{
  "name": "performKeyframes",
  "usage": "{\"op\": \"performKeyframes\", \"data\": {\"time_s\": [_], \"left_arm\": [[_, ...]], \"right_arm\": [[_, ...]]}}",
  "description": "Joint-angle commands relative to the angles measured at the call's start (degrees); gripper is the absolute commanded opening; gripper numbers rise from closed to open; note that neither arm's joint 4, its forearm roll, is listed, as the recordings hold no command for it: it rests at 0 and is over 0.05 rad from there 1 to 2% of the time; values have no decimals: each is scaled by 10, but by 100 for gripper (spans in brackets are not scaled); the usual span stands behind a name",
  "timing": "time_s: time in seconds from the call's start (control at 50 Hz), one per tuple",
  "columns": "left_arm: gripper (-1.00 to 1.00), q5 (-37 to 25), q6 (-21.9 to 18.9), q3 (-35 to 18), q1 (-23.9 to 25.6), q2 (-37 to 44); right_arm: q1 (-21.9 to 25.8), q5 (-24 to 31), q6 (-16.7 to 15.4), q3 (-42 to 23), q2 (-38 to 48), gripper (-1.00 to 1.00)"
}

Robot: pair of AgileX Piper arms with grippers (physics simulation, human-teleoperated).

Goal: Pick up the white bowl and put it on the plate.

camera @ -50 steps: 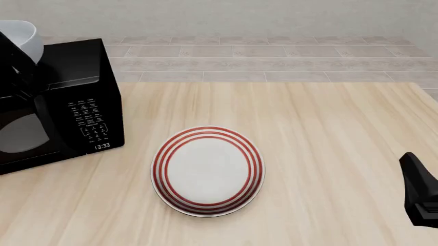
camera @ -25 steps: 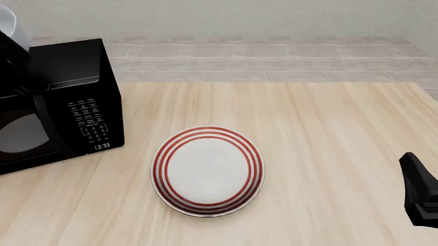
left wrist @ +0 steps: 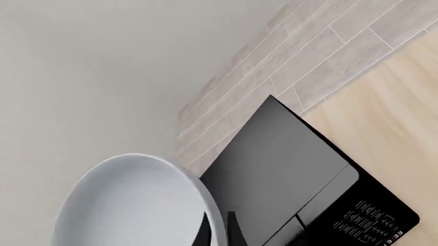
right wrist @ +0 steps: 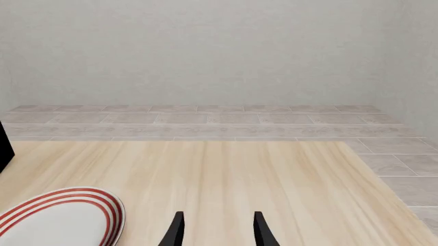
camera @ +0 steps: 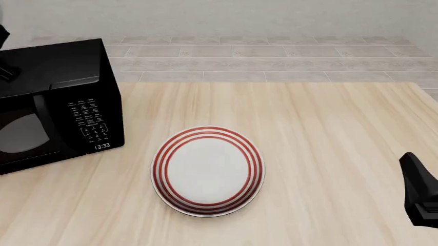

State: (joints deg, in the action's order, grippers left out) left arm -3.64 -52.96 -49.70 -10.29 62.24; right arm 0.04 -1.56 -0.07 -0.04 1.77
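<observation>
1. Left gripper (left wrist: 217,230): clamped on the rim of the white bowl (left wrist: 133,205). In the left wrist view the dark fingers (left wrist: 235,233) sit on either side of the bowl wall, one inside, one outside.
2. White bowl: held in the air, above and beside the top of the black microwave (camera: 58,102). It is out of frame in the front view; only a dark bit of the left arm (camera: 3,36) shows at the upper left edge.
3. Plate (camera: 207,170): flat on the worktop (camera: 329,133), roughly centre, nothing on it. Three red rings around the rim. Just beside the microwave's front right corner, not touching.
4. Microwave: at the left of the worktop, door shut, keypad and clock display facing the camera.
5. Right gripper (right wrist: 215,230): fingers parted, nothing between them, hanging over bare worktop well to the right of the plate. In the front view only its dark body shows at the lower right edge.
6. Bowl and plate are well apart.
</observation>
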Motion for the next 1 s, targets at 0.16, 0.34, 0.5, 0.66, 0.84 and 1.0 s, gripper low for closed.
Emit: {"op": "performKeyframes", "data": {"time_s": [0.16,0.34,0.5,0.66,0.84,1.0], "left_arm": [[-100,-51,8,-12,44,-84],[-100,-95,26,-32,86,-127],[-100,-98,39,-33,124,-142],[-100,-132,53,-46,168,-157],[-100,-142,55,-30,195,-177],[-100,-153,66,-31,218,-192]], "right_arm": [[0,0,0,0,0,100],[0,0,0,0,0,100],[0,0,0,0,0,100],[0,0,0,0,0,100],[0,0,0,0,0,100],[0,0,0,0,0,100]]}}
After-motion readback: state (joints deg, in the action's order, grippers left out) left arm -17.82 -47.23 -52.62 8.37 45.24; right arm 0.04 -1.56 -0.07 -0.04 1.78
